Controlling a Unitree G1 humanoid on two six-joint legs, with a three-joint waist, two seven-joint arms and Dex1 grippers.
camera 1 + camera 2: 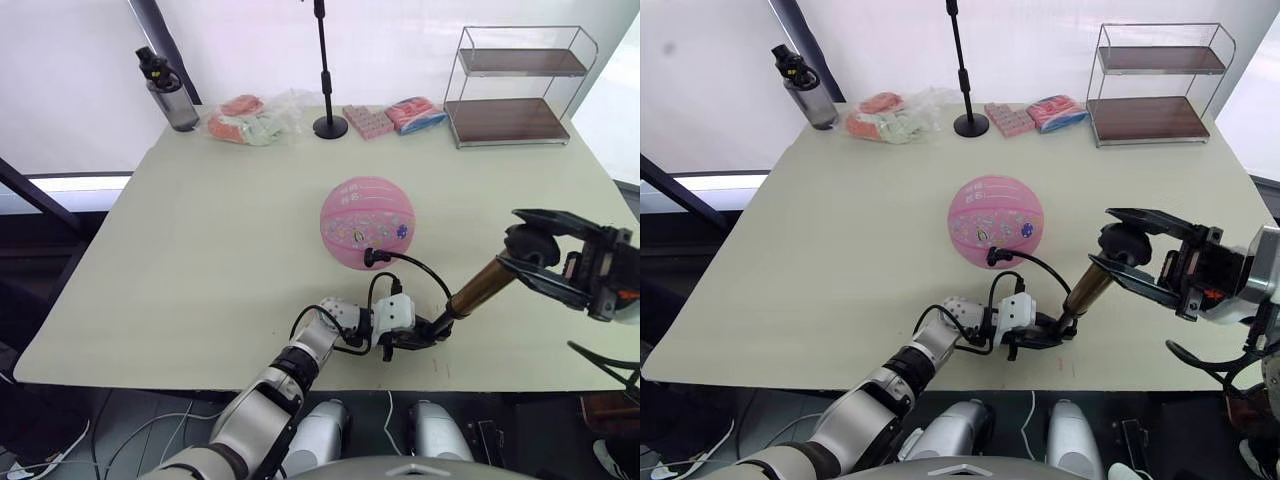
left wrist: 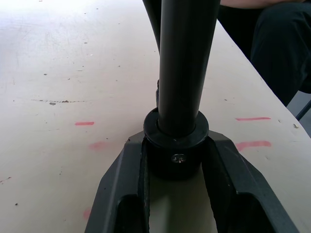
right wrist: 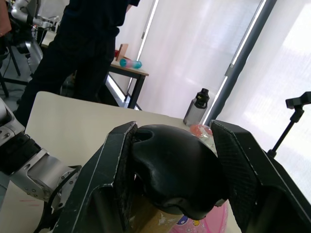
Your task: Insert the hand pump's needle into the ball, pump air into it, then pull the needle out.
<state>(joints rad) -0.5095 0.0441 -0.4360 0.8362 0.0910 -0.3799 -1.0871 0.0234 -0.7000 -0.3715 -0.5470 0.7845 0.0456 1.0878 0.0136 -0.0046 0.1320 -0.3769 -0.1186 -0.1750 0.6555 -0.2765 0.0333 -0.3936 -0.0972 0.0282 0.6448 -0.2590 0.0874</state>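
Nearest the head camera: left gripper (image 1: 412, 333) low at the near worktop (image 1: 200, 260) edge, fingers clamped on the black base cap of the hand pump (image 1: 478, 287), pinning that end down so the barrel can't skate. Left wrist view confirms cap wedged between both fingers (image 2: 119, 194), barrel rising straight away from it. Pump tilted, bronze barrel slanting up and right toward right gripper (image 1: 545, 260). Right gripper closed around the black T-handle (image 3: 177, 172), pads on both sides of the knob, set for push-pull strokes along the barrel. Thin black hose (image 1: 425, 268) looping from the pump's base end up to the pink ball (image 1: 367, 222), mid-worktop, just beyond the left gripper. Black fitting at the hose end pressed against the ball's lower front; needle (image 1: 372, 257) itself too small to see, probably already seated in the valve. Judged stage: insertion done, pumping in hand; pull-out not yet done. Risk: base slipping sideways on a hard stroke, hose tugging the fitting free, ball rolling since nothing braces it. At far edge, well apart: water bottle (image 1: 170, 92), bagged packets (image 1: 250, 118), stand pole (image 1: 326, 70), wire shelf rack (image 1: 515, 85). Person standing beyond the worktop in right wrist view.
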